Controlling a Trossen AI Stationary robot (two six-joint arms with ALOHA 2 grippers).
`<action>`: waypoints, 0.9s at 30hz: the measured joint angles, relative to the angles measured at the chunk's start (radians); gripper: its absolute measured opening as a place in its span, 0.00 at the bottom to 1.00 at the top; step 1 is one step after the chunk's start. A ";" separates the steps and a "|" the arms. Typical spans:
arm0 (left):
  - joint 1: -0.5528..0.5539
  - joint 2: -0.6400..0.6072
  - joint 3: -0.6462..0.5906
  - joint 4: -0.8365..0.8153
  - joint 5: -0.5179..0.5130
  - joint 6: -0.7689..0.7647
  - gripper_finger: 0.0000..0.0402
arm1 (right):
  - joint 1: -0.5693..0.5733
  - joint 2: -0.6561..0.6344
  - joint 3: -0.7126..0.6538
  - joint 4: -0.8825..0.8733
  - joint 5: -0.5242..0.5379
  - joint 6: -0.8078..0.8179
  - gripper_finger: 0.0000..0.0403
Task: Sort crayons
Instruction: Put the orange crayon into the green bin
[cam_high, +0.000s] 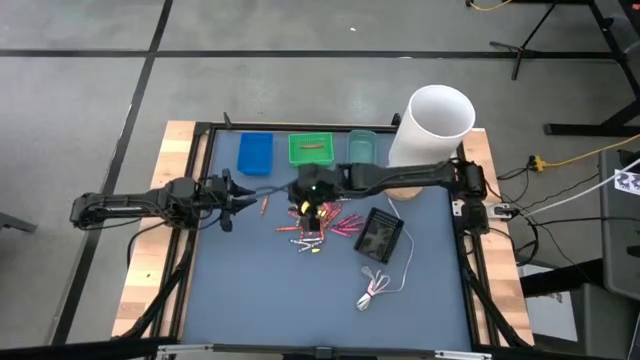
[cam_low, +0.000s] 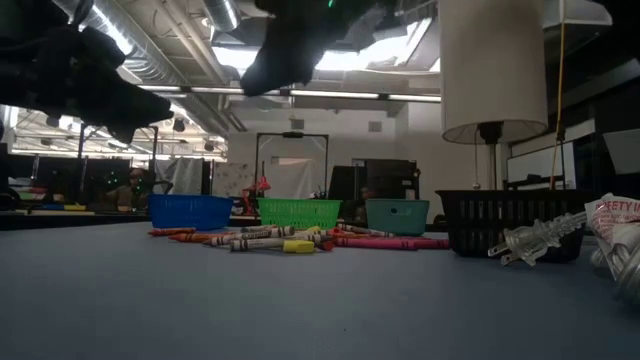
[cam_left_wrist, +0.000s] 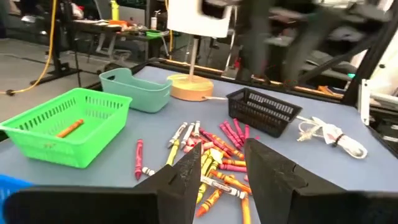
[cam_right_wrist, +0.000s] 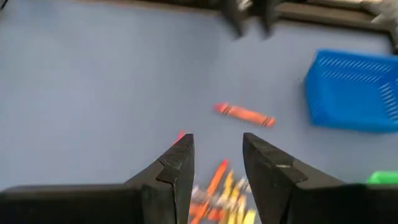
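Note:
Several crayons (cam_high: 320, 225) lie in a loose pile on the blue table mat, also seen as crayons (cam_left_wrist: 214, 152) in the left wrist view. One orange crayon (cam_high: 265, 205) lies apart, left of the pile. Another orange crayon (cam_left_wrist: 70, 128) rests inside the green tray (cam_high: 311, 148). My right gripper (cam_high: 310, 197) hangs above the pile's far left part, open, with nothing between its fingers (cam_right_wrist: 180, 163). My left gripper (cam_high: 238, 195) waits level at the table's left side, open and empty, pointing toward the pile.
A blue tray (cam_high: 255, 153) and a teal tray (cam_high: 362, 147) flank the green one along the far edge. A black basket (cam_high: 380, 235) stands right of the pile, a coiled white cable (cam_high: 375, 290) lies nearer, and a white-shaded lamp (cam_high: 430, 125) stands at the far right.

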 joint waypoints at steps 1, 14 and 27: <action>0.000 0.006 0.000 0.001 -0.009 0.000 0.27 | 0.015 0.000 0.022 -0.050 0.000 0.000 0.34; 0.000 0.224 -0.001 0.058 -0.088 -0.093 0.27 | 0.167 -0.074 0.048 -0.384 0.226 0.139 0.34; 0.000 0.459 0.000 0.133 -0.187 -0.097 0.27 | 0.215 -0.099 -0.053 -0.412 0.358 0.319 0.34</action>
